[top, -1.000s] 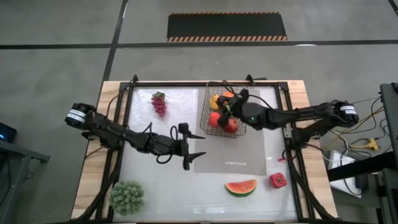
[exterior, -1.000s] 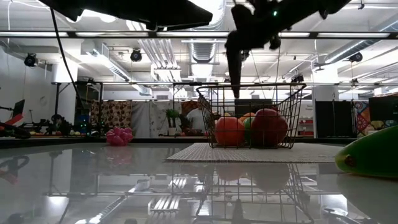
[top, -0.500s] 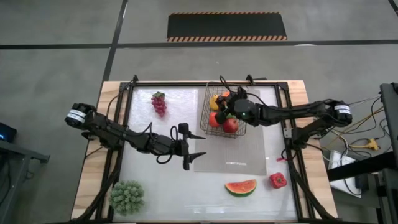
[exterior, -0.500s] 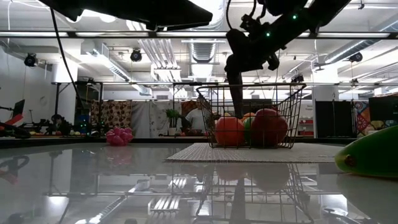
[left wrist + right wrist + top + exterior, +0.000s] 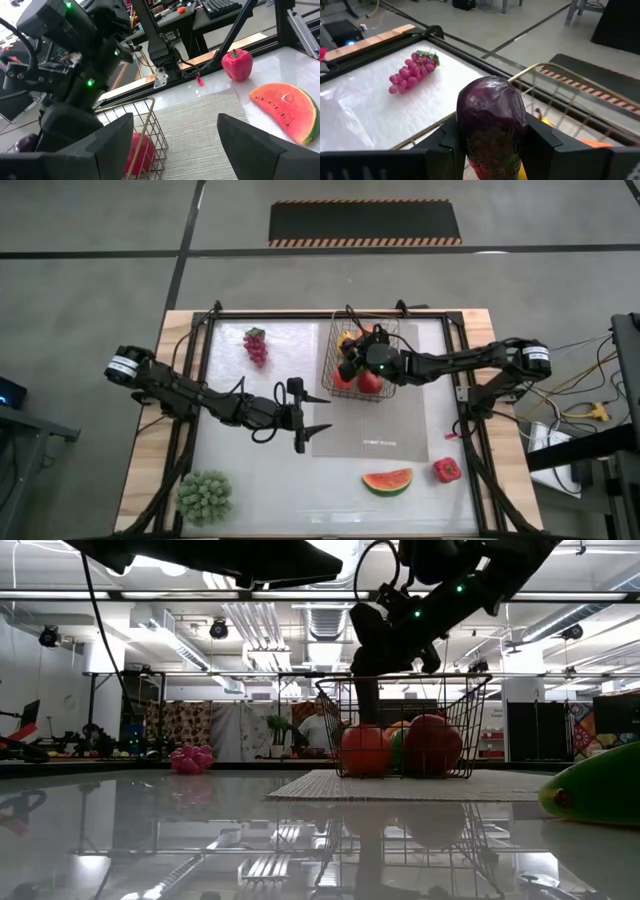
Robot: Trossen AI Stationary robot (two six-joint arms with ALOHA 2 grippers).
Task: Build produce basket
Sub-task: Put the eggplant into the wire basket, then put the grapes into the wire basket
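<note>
The gold-coloured wire basket [image 5: 377, 392] stands on the grey mat [image 5: 370, 430] and holds red apples [image 5: 371, 382] and a yellow fruit. My right gripper [image 5: 349, 361] is over the basket's left part, shut on a dark purple eggplant [image 5: 492, 120], which also shows in the low view [image 5: 367, 700]. My left gripper [image 5: 318, 412] is open and empty, above the mat's left edge. Purple grapes [image 5: 256, 345], a watermelon slice [image 5: 387, 480] and a red pepper [image 5: 447, 470] lie on the table. My right gripper pinches the eggplant between its two fingers [image 5: 451, 142], on two opposite sides of its body [image 5: 470, 131]. In the low view the eggplant hangs upright below the gripper, its lower end [image 5: 367, 718] inside the basket's left end. Whether it touches the fruit there I cannot tell.
A green bunch [image 5: 205, 496] lies at the table's near left corner. The table's black frame [image 5: 205, 330] runs around the white top. In the low view the watermelon slice [image 5: 595, 790] is close at the right.
My right gripper has gone toward the table's left edge across the basket and down, still shut on the eggplant. The eggplant's lower end now hangs below the basket's rim at its left end.
</note>
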